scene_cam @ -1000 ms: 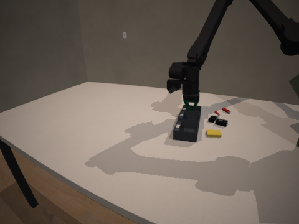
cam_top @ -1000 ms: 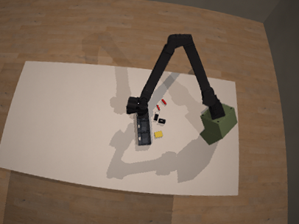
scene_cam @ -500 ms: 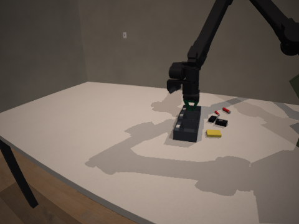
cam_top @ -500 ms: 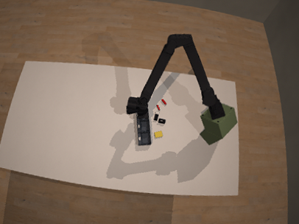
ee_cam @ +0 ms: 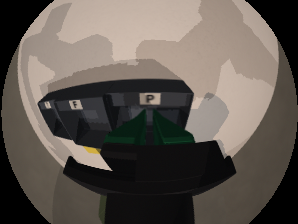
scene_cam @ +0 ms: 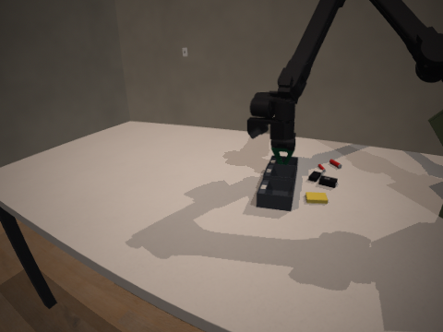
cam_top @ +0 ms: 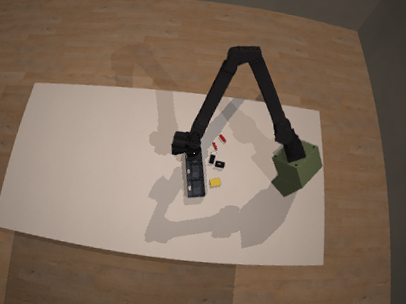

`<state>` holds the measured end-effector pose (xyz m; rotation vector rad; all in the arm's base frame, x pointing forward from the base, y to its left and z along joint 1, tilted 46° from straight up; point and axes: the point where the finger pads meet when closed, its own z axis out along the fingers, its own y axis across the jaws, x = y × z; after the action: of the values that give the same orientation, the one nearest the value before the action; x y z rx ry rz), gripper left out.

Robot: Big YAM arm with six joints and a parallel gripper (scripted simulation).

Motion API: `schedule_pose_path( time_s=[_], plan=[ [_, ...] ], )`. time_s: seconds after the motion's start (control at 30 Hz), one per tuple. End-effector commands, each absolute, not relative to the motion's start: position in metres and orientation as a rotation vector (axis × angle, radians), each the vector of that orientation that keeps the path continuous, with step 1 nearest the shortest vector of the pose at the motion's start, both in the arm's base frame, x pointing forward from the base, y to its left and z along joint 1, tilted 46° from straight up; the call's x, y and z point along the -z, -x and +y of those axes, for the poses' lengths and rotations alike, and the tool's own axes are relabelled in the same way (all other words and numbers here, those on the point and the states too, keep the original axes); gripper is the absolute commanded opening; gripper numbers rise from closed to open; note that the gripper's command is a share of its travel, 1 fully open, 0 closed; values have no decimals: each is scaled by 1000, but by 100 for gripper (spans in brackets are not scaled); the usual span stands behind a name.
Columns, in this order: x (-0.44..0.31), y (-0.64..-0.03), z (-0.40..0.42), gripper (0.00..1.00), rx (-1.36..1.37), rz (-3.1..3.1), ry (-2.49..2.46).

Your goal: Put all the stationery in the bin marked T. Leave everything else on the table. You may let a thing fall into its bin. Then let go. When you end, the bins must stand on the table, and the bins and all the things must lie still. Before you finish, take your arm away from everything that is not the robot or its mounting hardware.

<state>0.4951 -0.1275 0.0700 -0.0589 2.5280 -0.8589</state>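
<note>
Jaws close together, nothing gripped, gripper (cam_top: 193, 154) (scene_cam: 282, 161) (ee_cam: 150, 111) lowered at P end of joined bins (cam_top: 197, 197) (scene_cam: 274, 201) (ee_cam: 145, 86).
Far label too small to be read. Stationery not sorted out for sure; candidates seen beside bins: yellow block (cam_top: 215, 182) (scene_cam: 317, 197) (ee_cam: 91, 150), larger red piece (cam_top: 222, 138) (scene_cam: 335, 163), smaller red piece (cam_top: 215, 146) (scene_cam: 321, 167), two small black items (cam_top: 219, 164) (scene_cam: 329, 182). All judged light; block probably firm, best taken across its narrow sides. Red pieces likely stiff, may be rolled; mid-length grip advised.
</note>
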Motion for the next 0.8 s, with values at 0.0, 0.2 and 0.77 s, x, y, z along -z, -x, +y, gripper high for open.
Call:
schedule_pose_path(
  time_s=[0.0,0.2,0.77],
  plan=[
    [-86,-501,-134,9,861,2491,46],
    [-86,-500,-134,9,861,2491,46],
    [-92,-489,-110,9,848,2504,66]
  ],
)
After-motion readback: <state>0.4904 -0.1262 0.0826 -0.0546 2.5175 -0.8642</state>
